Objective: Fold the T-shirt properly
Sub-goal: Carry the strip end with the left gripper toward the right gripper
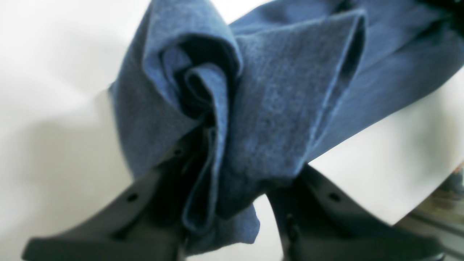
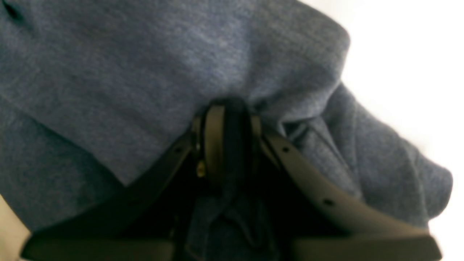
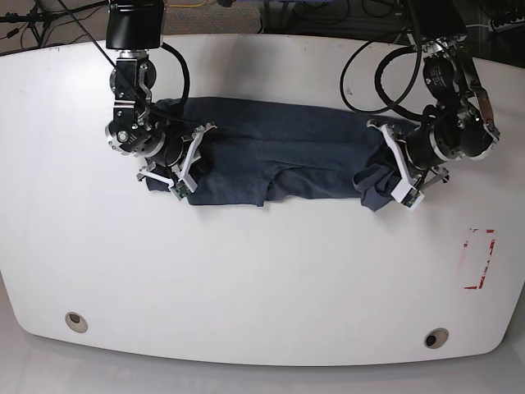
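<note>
We look down on a white table with two robot arms reaching in from its far edge. A dark navy-blue T-shirt lies stretched in a long band across the far half of the table, between the two arms, already doubled over on itself, with a folded flap hanging toward us near its middle.

In the overhead view, the right gripper is at the shirt's end on the picture's left. Its white-tipped jaws are pressed into the cloth there. From the right wrist view, the right gripper has its dark jaws drawn nearly together, and blue cloth is pinched between them, bunching around the tips and spilling back between the jaw arms.

The left gripper is at the shirt's other end, on the picture's right in the overhead view. That end of the cloth is gathered into a crumpled bunch just beside the jaws. From the left wrist view, the left gripper has its jaws closed in on a thick bundle of rolled folds of the shirt, which fan out beyond the tips above the white tabletop.

A small red rectangular outline is marked on the table near its right edge in the overhead view, well apart from the shirt.
</note>
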You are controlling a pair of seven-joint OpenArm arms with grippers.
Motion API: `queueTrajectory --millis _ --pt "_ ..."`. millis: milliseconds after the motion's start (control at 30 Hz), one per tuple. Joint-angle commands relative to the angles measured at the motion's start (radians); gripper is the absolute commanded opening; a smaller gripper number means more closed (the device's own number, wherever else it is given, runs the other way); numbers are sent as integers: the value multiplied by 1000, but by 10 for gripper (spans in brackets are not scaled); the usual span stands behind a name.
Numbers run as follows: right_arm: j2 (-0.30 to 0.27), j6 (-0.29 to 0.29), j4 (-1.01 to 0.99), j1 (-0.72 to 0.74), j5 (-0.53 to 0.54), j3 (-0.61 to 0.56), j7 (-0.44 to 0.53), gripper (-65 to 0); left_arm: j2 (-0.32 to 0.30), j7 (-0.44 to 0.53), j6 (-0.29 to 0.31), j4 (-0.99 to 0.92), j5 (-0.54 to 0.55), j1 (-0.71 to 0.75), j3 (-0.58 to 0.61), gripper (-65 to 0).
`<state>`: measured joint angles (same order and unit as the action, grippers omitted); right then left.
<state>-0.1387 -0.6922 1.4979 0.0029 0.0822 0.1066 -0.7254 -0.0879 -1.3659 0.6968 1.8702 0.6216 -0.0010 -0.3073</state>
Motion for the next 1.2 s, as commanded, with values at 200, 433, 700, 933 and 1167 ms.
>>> queueTrajectory --millis 200,433,700,933,1167 --pt "-3 -6 2 6 -12 -2 -6 -556 79 19 1 15 16 -34 13 -601" --pt "-3 -6 2 4 -11 -2 -6 -556 86 19 1 13 16 -34 73 -601" --pt "-3 -6 2 4 -11 -3 -6 -556 95 24 1 13 16 -34 87 -600" --pt "-3 -6 4 4 -11 -3 -6 -556 127 24 1 13 16 -35 87 -481" --pt "-3 -6 4 4 -11 -3 -6 -556 204 18 -4 15 19 -43 87 -269"
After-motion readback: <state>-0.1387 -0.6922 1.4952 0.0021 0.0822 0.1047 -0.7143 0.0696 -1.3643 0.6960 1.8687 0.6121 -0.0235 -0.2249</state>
